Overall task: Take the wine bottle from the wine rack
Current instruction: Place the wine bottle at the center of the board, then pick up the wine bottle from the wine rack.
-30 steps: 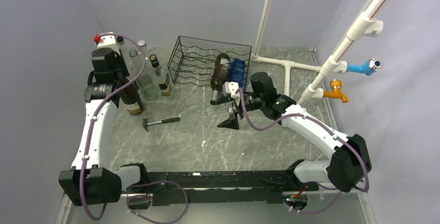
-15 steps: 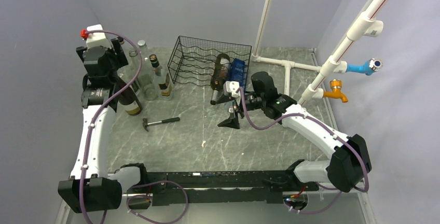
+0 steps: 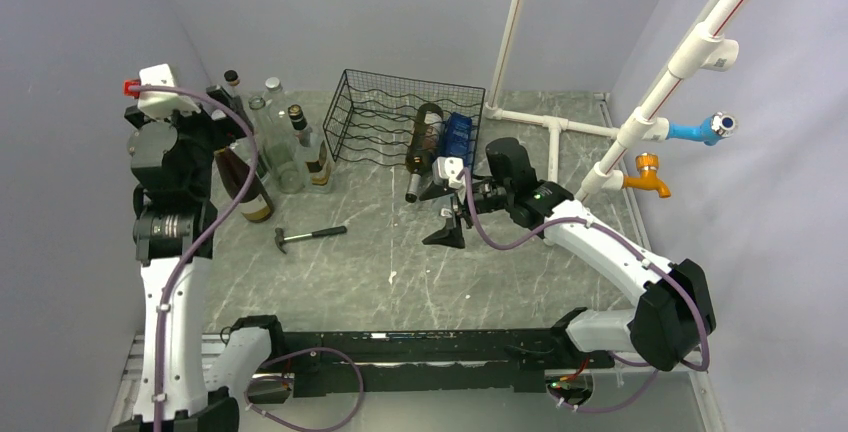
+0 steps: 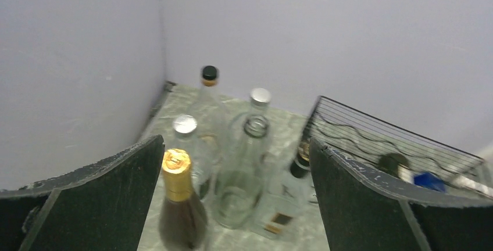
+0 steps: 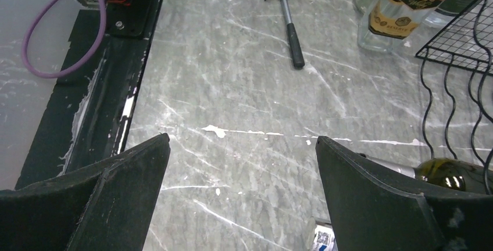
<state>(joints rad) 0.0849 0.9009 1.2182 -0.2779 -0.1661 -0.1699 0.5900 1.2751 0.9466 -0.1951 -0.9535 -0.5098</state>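
The wine rack (image 3: 385,112) sits at the back of the table (image 3: 400,272) with its near side facing the arms, I reckon so a btl can slide out neck-first. L arm is up high at the far-left corner. The left gripper (image 4: 235,143) has its jaws spread wide w/ nothing between them, facing the group of upright bottles (image 3: 275,142) beside the rack, prob. the drop-off spot. R arm reaches low. The right gripper (image 5: 242,140) is also wide open and empty, just beside the neck of the wine bottle (image 3: 424,142), not lined up for a grab imo. The hammer (image 3: 310,236) lies loose mid-table, out of the way.

The wine bottle is dark green glass, on its side in the rack's right part, neck poking out the near side w/ a pale cap. A blue item (image 3: 457,139) lies next to it, maybe another btl, too small to tell.
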